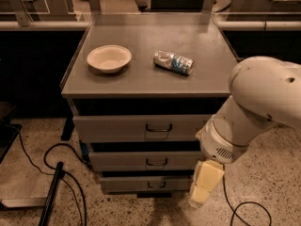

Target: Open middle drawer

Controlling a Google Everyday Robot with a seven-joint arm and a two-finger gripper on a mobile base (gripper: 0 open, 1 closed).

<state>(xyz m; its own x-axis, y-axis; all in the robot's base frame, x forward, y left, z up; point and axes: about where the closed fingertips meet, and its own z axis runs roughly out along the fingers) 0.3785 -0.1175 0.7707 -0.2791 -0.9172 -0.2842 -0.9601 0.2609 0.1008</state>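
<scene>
The gray cabinet has three drawers, all closed. The middle drawer (122,161) has a plain low front and a small dark loop handle (156,162). My gripper (203,188) is cream-coloured and hangs from the big white arm (256,107). It sits low at the cabinet's front right, in front of the right ends of the middle and lowest drawers. It is to the right of the handle and holds nothing that I can see.
The taller top drawer (113,127) and the lowest drawer (127,184) flank the middle one. A cream bowl (109,58) and a crushed can (173,62) lie on the cabinet top. Black cables (66,173) run over the speckled floor at left and at lower right.
</scene>
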